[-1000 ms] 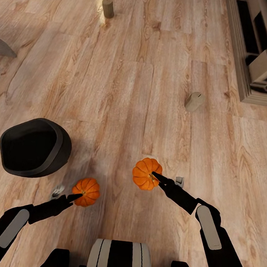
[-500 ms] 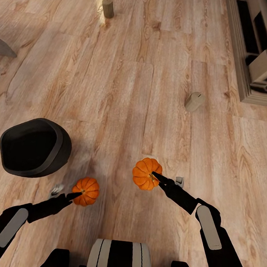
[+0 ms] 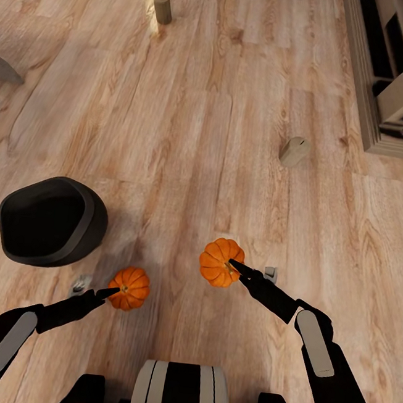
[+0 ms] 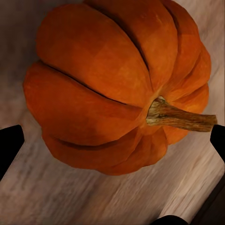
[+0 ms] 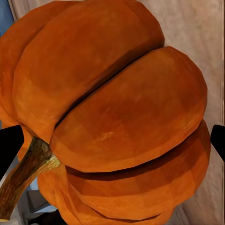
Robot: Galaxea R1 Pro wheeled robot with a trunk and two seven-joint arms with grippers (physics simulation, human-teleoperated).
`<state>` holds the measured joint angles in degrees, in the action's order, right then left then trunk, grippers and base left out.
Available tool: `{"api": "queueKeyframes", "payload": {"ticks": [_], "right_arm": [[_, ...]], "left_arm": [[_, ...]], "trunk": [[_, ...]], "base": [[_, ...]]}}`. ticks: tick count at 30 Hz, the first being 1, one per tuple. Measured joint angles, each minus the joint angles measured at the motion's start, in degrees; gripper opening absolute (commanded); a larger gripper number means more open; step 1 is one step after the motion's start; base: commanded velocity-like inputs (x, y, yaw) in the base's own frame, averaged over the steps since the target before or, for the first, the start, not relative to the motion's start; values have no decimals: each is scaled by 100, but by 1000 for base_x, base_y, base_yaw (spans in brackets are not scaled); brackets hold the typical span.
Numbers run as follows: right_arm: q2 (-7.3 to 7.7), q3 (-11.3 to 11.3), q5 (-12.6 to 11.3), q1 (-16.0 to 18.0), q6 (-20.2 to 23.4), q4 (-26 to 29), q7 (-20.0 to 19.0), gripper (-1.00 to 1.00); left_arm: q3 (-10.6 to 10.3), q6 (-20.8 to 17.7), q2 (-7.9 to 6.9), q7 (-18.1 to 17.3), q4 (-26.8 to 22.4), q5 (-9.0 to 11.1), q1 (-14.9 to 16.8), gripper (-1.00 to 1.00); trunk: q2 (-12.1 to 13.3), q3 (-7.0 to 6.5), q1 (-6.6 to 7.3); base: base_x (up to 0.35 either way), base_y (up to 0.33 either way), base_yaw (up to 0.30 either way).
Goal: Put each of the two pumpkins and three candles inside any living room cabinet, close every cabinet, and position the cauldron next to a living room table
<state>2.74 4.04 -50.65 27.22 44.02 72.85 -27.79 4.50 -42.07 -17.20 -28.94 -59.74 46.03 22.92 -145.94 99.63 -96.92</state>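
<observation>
two orange pumpkins point(image 3: 130, 288) point(image 3: 220, 262), black cauldron point(image 3: 52, 220), floor.

Right wrist cam: pumpkin point(image 5: 117, 117) very close, orange ribs in deep segments. Brown stem point(image 5: 26, 176) angles off toward one corner. Two black fingertips point(image 5: 9, 145) sit at opposite frame edges, pumpkin between them; contact can't be judged. Pale wood floor point(image 5: 192, 33) behind. Small blue patch point(image 5: 5, 14) in a corner, unidentifiable.

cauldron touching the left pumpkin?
Apart. Head view shows bare floor between the cauldron and the left pumpkin.
</observation>
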Motion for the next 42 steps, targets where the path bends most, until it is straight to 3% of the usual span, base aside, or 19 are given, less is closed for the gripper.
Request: {"api": "queueKeyframes", "payload": {"ticks": [11, 17, 20, 22, 26, 31, 42], "right_arm": [[21, 1, -35, 1, 6, 52, -17, -100], [35, -17, -135, 1, 113, 412, -61, -100], [19, -34, -160, -1, 570, 751, -9, -100], [1, -34, -166, -1, 1175, 927, 41, -100], [-41, -34, -203, 0, 1524, 1076, 180, -100], [-91, -30, -203, 0, 1573, 1104, 231, -100], [-99, -39, -190, 0, 1574, 1109, 237, -100]], "left_arm": [[8, 8, -17, -1, 0, -2, 0, 100], [6, 25, -54, -7, 1, 3, 0, 100], [1, 63, -55, -8, 6, 6, 1, 100], [-3, 74, -54, -8, 7, 9, 2, 100], [-9, 79, -56, -8, 5, 11, 3, 100], [-6, 80, -56, -8, 12, 9, 4, 100], [-9, 81, -56, -15, -14, 11, 8, 100]], "trunk": [[-2, 23, -2], [-2, 23, -2], [-2, 23, -2], [-1, 23, -2], [-2, 23, -2], [-8, 133, -15], [-14, 222, -25]], "base": [[0, 0, 0], [0, 0, 0], [0, 0, 0], [0, 0, 0], [0, 0, 0], [0, 0, 0], [0, 0, 0]]}}
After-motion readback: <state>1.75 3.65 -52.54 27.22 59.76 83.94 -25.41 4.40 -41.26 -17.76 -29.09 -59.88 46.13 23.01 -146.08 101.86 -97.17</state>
